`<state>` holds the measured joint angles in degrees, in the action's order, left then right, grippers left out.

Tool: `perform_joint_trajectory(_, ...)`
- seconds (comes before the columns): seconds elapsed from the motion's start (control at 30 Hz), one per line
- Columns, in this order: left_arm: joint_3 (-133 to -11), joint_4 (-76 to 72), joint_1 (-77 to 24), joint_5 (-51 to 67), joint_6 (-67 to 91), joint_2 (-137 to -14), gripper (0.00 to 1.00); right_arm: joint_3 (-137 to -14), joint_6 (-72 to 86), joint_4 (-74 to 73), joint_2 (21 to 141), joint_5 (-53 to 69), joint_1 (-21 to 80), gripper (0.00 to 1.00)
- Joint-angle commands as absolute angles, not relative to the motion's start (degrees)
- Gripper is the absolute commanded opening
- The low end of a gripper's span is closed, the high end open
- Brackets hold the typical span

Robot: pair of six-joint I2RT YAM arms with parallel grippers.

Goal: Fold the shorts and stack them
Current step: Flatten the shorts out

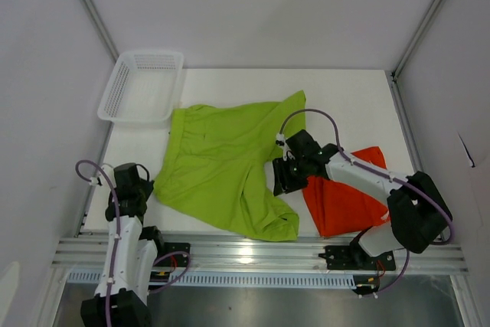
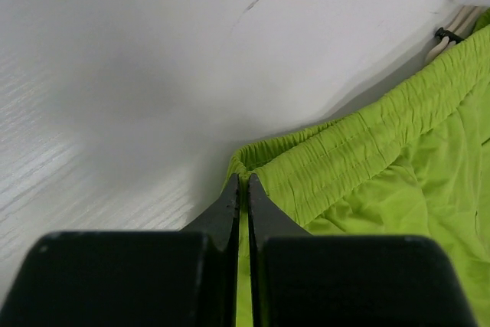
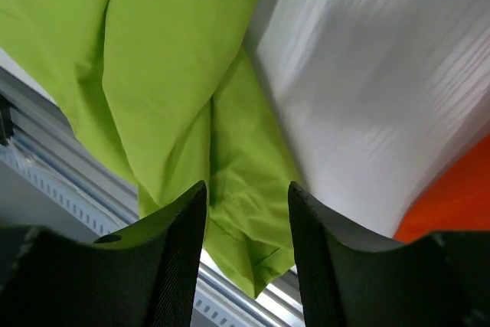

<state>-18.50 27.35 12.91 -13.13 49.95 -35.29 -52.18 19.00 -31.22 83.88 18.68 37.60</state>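
Observation:
The lime green shorts (image 1: pixel 218 162) lie spread across the middle of the table, with one leg hanging toward the front rail. My left gripper (image 1: pixel 151 188) is at their left edge. In the left wrist view this gripper (image 2: pixel 243 183) is shut on the corner of the elastic waistband (image 2: pixel 344 151), and green fabric shows between the jaws. White drawstrings (image 2: pixel 453 27) peek out at the far right. The orange shorts (image 1: pixel 344 201) lie bunched at the right front. My right gripper (image 1: pixel 282 178) hovers over the green shorts' right edge. It is open (image 3: pixel 246 189) above a green fold (image 3: pixel 253 212) and holds nothing.
A white mesh basket (image 1: pixel 142 86) stands at the back left corner of the table. The aluminium rail (image 1: pixel 260 250) runs along the front edge, under the hanging green leg. White walls close in both sides. A strip of orange fabric (image 3: pixel 459 197) shows beside my right finger.

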Motion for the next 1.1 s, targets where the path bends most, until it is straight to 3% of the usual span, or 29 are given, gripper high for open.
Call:
perform_joint_trajectory(0.0, -16.6, 24.1, 13.9, -12.9, 49.3, -32.8, 0.0, -50.2, 21.8, -27.9, 78.5, 15.9, 41.4, 0.5)
perform_joint_trajectory(0.5, -16.7, 23.8, 14.4, -12.8, 48.7, -33.4, 0.0, -43.2, 27.3, -21.4, 79.9, 18.3, 48.7, 0.53)
perform_joint_trajectory(0.6, -16.4, 23.9, 14.5, -12.8, 48.7, -32.8, 0.0, -43.5, 27.2, -20.2, 81.3, 20.0, 49.6, 0.4)
perform_joint_trajectory(0.63, -16.4, 24.1, 14.5, -12.9, 48.7, -32.7, 0.0, -43.7, 26.9, -20.0, 81.6, 21.8, 49.6, 0.26)
perform_joint_trajectory(0.7, -16.6, 24.1, 14.6, -12.9, 48.6, -32.4, 0.0, -44.6, 25.8, -20.4, 81.7, 23.0, 49.7, 0.16)
perform_joint_trajectory(0.77, -16.6, 24.3, 14.8, -12.8, 48.5, -32.6, 0.0, -45.9, 24.8, -22.6, 81.7, 22.6, 49.5, 0.0)
perform_joint_trajectory(1.07, -17.1, 24.7, 15.8, -12.3, 48.1, -33.6, 0.0, -54.9, 19.6, -32.2, 81.3, 15.2, 40.6, 0.0)
